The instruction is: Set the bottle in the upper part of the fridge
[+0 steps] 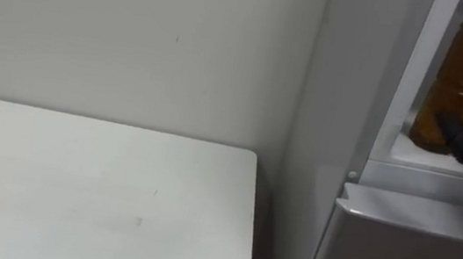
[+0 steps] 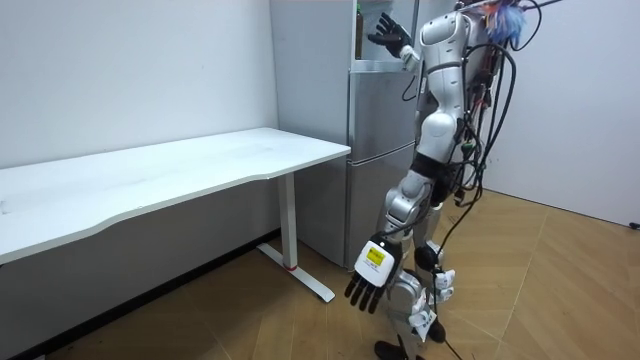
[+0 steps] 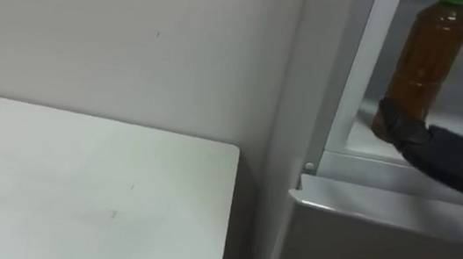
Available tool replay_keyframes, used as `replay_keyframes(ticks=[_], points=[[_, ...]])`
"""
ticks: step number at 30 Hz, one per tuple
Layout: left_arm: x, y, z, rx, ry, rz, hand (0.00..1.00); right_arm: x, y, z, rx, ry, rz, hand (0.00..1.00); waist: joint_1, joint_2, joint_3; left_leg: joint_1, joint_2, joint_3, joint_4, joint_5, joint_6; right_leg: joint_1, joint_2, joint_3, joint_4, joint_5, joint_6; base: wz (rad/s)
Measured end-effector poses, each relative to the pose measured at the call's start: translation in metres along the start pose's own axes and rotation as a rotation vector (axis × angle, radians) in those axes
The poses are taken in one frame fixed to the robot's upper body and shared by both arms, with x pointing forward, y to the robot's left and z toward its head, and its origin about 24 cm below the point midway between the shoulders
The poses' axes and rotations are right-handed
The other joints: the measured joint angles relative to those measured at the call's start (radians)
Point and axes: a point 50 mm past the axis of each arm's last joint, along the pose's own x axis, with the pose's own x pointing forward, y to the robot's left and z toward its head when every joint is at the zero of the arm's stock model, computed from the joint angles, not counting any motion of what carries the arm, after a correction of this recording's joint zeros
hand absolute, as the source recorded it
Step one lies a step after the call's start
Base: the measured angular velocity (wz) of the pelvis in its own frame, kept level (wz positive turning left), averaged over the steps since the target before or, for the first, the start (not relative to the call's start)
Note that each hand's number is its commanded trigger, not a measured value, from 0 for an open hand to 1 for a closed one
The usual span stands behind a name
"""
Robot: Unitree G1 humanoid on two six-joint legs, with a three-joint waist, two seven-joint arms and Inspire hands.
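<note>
Right eye view: tall amber plastic bottle with a green cap (image 3: pixel 423 64) upright inside the silver fridge's open upper compartment (image 3: pixel 357 83), right robot hand (image 3: pixel 454 157) spread beside it, one finger against its base, not wrapped round. Judged almost done: only drawing that hand clear and perhaps closing up left. Left robot hand (image 2: pixel 372 283) hanging loose-fingered low down.
</note>
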Motion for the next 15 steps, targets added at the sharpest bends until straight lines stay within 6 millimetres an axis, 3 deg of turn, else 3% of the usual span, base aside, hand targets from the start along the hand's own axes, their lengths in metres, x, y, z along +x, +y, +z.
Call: replay_keyframes(ticks=[5,7,11,15], points=[[-0.001,-0.002,-0.006,0.0,0.014,-0.007,0.0,-0.003,-0.005,0.01,0.013,-0.047,-0.023,0.0,-0.016,0.011,-0.0069,0.003,0.0,0.004,-0.005,0.0,0.0,-0.002,0.001,0.006,0.001,0.0,0.0,-0.03],[-0.001,-0.003,-0.006,0.002,0.012,-0.009,0.0,-0.006,-0.008,0.017,0.025,-0.089,-0.033,0.0,-0.016,0.016,-0.0102,0.005,0.0,0.006,-0.012,0.0,0.0,-0.003,0.003,0.028,0.001,0.0,0.0,-0.06],[-0.001,-0.004,-0.008,0.002,0.011,-0.013,0.0,-0.009,-0.012,0.023,0.029,-0.122,-0.045,0.0,-0.018,0.017,-0.0092,0.01,0.001,0.022,-0.014,0.0,0.0,-0.006,0.005,0.043,0.002,0.0,0.0,-0.1],[-0.001,-0.007,-0.007,0.0,0.01,-0.021,0.0,-0.021,-0.016,0.014,0.035,-0.075,-0.068,0.0,-0.019,0.012,-0.0046,0.019,0.002,0.03,-0.018,-0.003,-0.002,-0.006,0.008,0.066,0.009,0.0,0.0,-0.11]])
